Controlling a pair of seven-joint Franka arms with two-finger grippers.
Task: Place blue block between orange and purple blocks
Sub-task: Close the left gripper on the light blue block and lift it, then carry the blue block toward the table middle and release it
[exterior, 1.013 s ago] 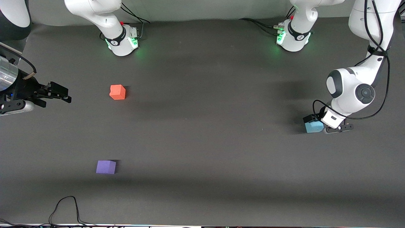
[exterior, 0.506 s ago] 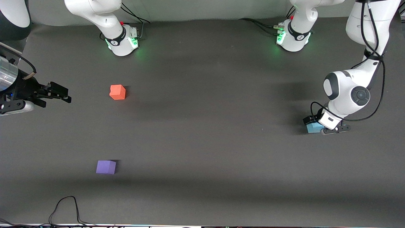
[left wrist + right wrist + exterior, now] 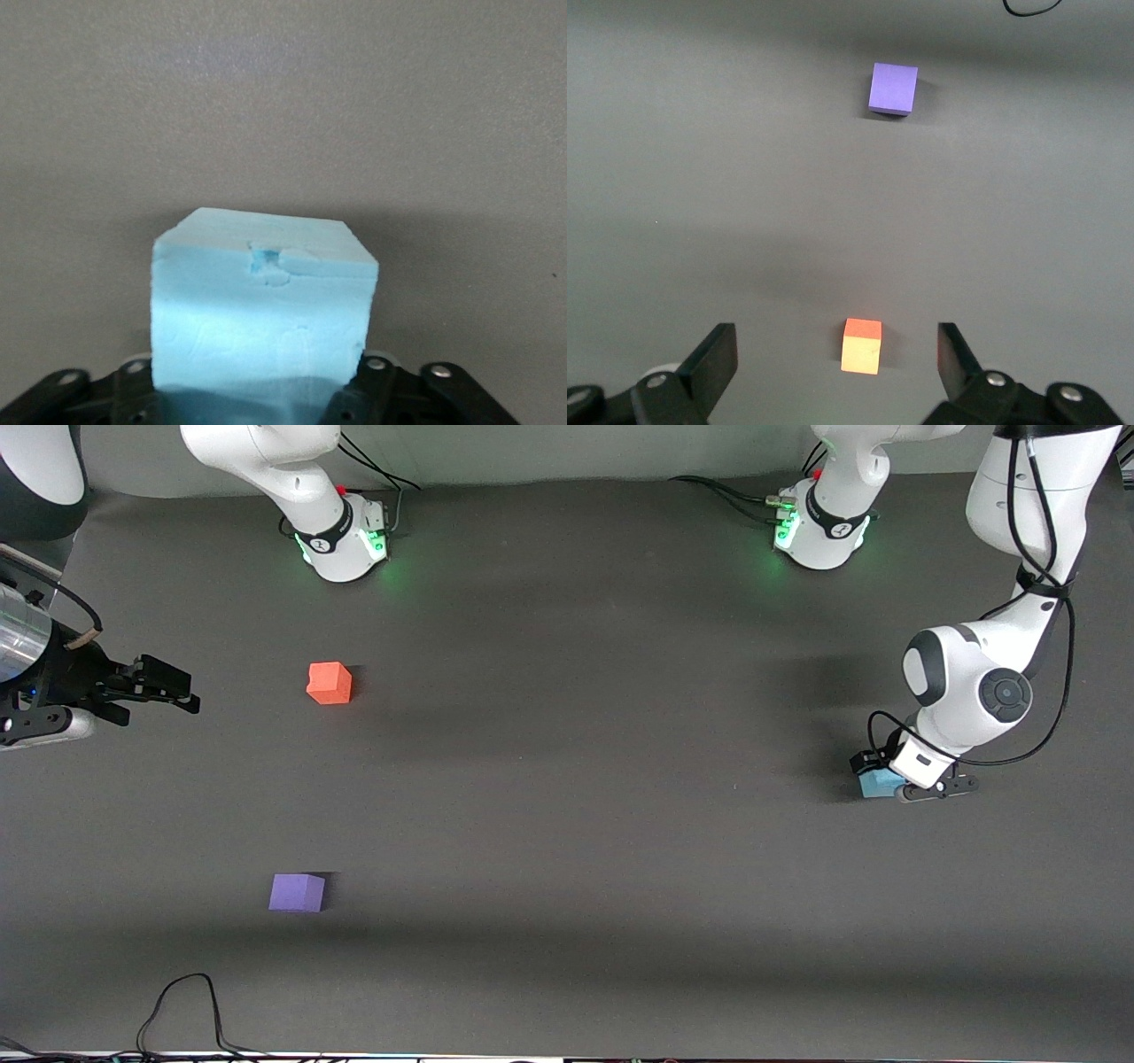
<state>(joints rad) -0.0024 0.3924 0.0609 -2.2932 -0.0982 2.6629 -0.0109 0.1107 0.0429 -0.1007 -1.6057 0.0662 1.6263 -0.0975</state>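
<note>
So the blue block (image 3: 877, 784) is sitting on the table (image 3: 567, 779) at about mid-height of the front view, way out at the left arm's end. The left gripper (image 3: 899, 777) is down right on top of it, with the block tucked under the wrist so only a corner of blue pokes out. In the left wrist view the block (image 3: 261, 301) fills the lower middle of the frame, with a small dent on its top edge and the black gripper fingers on either side of it. Honestly I can't tell whether that claw is actually clamped on the block or only sitting around it.

The orange block (image 3: 329, 683) is in the upper half of the front view, toward the right arm's end. The purple block (image 3: 297, 892) is nearer the camera, in the lower half, roughly in line with the orange one. They're well apart, with bare table between them, and both are a long way from the blue one.

The right arm is just waiting. The right gripper (image 3: 188, 693) hangs over the table's edge at its own end, level with the orange block, claw released. In the right wrist view its fingers (image 3: 713, 359) are spread wide at the bottom of the frame, with the orange block (image 3: 861, 347) showing between them and the purple one (image 3: 893, 88) near the top.
</note>
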